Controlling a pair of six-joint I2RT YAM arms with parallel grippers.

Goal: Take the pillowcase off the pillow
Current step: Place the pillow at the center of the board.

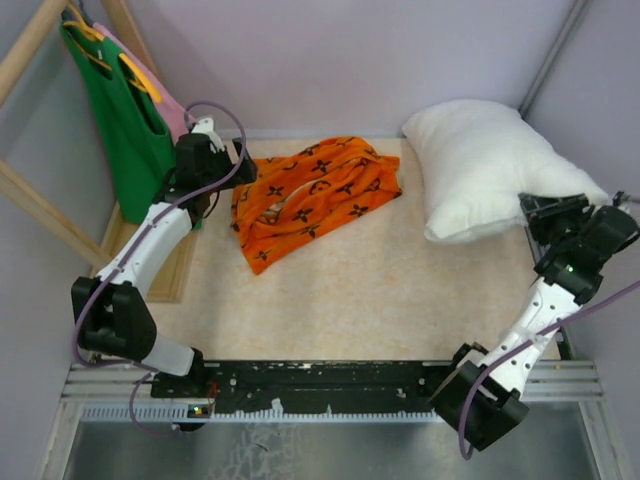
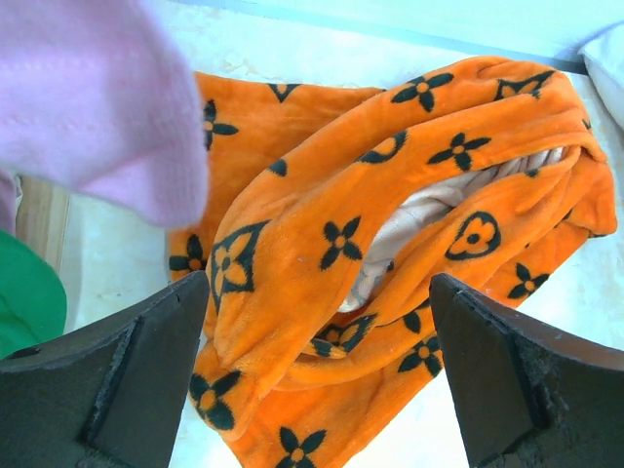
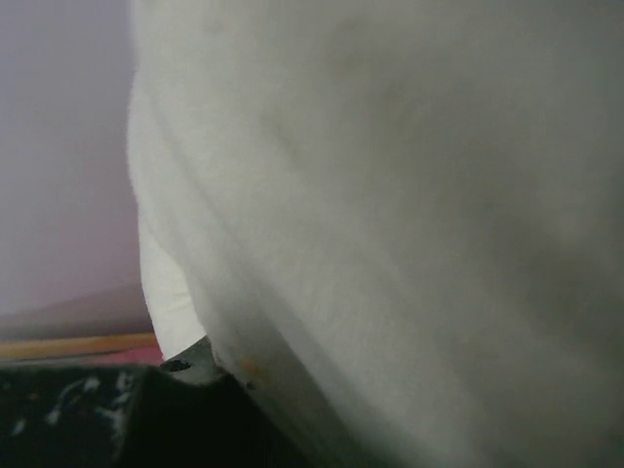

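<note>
my left gripper [image 1: 222,150] [image 2: 317,302] is spread wide and holds nothing, hanging over the left end of the pillowcase [image 1: 315,195] [image 2: 390,185]. the orange case lies crumpled at the back middle of the table [image 1: 380,285], off the pillow [image 1: 490,165] [image 3: 390,195] and just apart from it, with pale lining showing at its mouth. my right gripper [image 1: 548,208] sits nearly closed, pinching the pillow's near right edge. white fabric fills the right wrist view, hiding the pinch itself, and only one dark finger [image 3: 146,419] shows. a pink garment [image 2: 88,97] blurs the left wrist view's upper left corner. it hangs with a green tank top [image 1: 135,120] on a wooden frame [image 1: 40,210], just beside my left arm.
</note>
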